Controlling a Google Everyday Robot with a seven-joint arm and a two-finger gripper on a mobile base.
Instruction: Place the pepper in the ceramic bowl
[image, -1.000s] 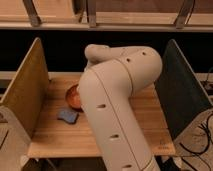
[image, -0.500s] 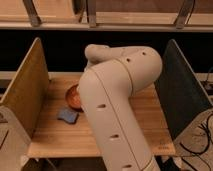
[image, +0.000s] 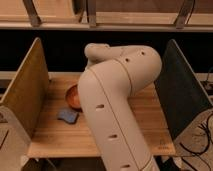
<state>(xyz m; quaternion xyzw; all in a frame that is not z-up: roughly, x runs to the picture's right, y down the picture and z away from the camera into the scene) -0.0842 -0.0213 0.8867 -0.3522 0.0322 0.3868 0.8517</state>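
Note:
The ceramic bowl (image: 73, 96), glossy orange-brown and shallow, sits on the wooden table (image: 150, 125) left of centre; my arm (image: 112, 95) covers its right part. A blue pad (image: 68, 116) lies just in front of it. My large white arm rises through the middle of the view and bends back over the table. The gripper is hidden behind the arm. The pepper is not in view.
Two upright side panels flank the table: a tan one (image: 27, 92) on the left and a dark grey one (image: 182, 95) on the right. Shelving with metal legs runs along the back. Cables (image: 202, 135) hang at the lower right.

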